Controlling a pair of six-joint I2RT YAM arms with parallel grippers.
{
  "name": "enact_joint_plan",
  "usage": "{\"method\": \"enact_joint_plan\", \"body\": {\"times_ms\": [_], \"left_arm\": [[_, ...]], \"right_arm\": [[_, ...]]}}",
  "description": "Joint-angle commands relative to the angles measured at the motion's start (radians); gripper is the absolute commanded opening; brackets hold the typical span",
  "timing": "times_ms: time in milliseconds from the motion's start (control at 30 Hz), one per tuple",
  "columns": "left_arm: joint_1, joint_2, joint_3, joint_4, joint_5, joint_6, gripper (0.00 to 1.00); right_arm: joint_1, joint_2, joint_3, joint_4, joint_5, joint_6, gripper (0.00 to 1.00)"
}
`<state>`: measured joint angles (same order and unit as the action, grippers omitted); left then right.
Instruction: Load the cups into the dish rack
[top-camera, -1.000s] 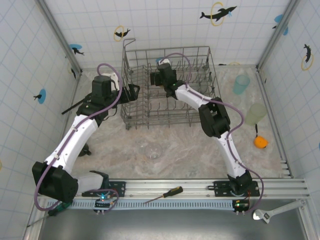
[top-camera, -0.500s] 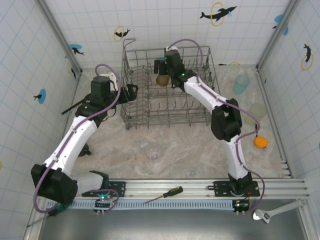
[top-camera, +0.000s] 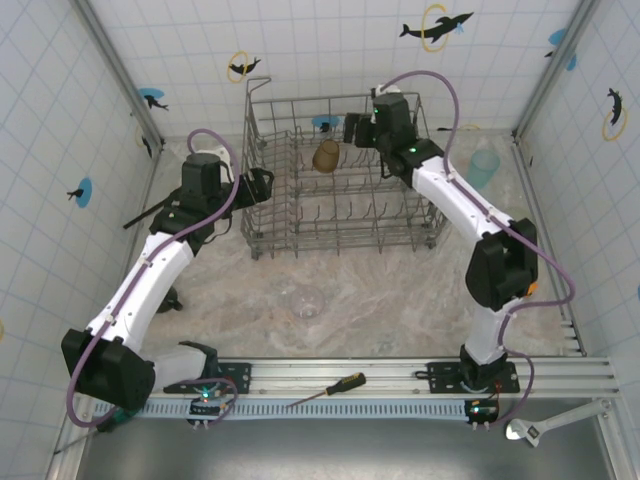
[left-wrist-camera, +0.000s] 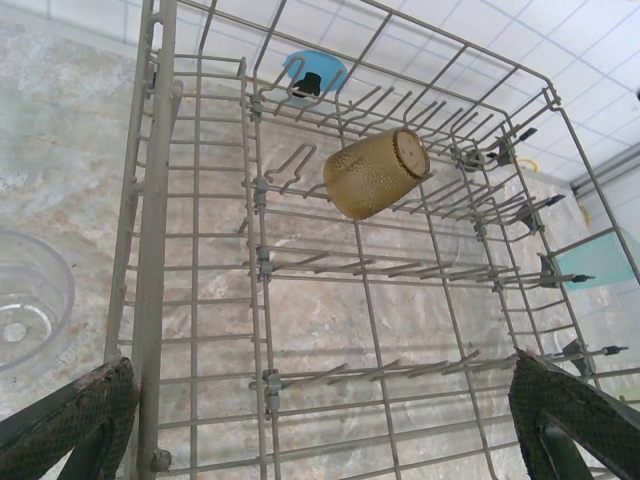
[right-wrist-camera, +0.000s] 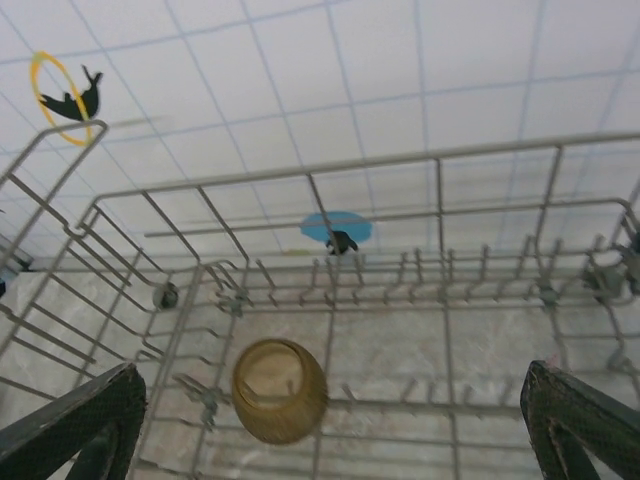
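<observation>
The grey wire dish rack (top-camera: 345, 240) stands at the back middle of the table. An amber cup (top-camera: 326, 156) lies tilted on the tines inside it, and appears as amber cup (left-wrist-camera: 375, 173) and amber cup (right-wrist-camera: 279, 390) in the wrist views. My right gripper (top-camera: 352, 130) hovers open above the rack's back right part, apart from that cup; right gripper (right-wrist-camera: 330, 430) holds nothing. My left gripper (top-camera: 268, 186) is open at the rack's left wall (left-wrist-camera: 150, 200); left gripper (left-wrist-camera: 320, 430) is empty. A clear cup (top-camera: 306, 303) sits in front of the rack, a light blue cup (top-camera: 482, 168) at the right.
Tiled walls close in the table on three sides. A dark object (top-camera: 170, 298) sits under my left arm. A screwdriver (top-camera: 328, 388) and a wrench (top-camera: 545, 425) lie on the near rail. An orange object (top-camera: 522, 285) peeks out beside my right arm.
My right gripper has drawn back from the amber cup, up and to the right, leaving it on the rack's tines. The left arm has stayed put.
</observation>
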<state>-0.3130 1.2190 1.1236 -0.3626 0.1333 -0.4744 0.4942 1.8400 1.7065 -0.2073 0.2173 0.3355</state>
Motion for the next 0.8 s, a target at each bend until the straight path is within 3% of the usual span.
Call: {"method": "enact_joint_plan", "body": {"times_ms": [0, 300, 767], "left_arm": [[0.006, -0.020, 0.011, -0.024, -0.015, -0.025, 0.98], [0.004, -0.013, 0.027, -0.018, -0.010, -0.072, 0.98], [-0.012, -0.001, 0.036, 0.018, 0.025, -0.118, 0.98]], "right_arm": [[-0.046, -0.112, -0.103, -0.007, -0.021, 0.020, 0.99], [-0.216, -0.306, -0.320, -0.076, -0.053, 0.053, 0.99], [-0.395, -0.346, -0.401, -0.192, -0.083, 0.020, 1.00]]}}
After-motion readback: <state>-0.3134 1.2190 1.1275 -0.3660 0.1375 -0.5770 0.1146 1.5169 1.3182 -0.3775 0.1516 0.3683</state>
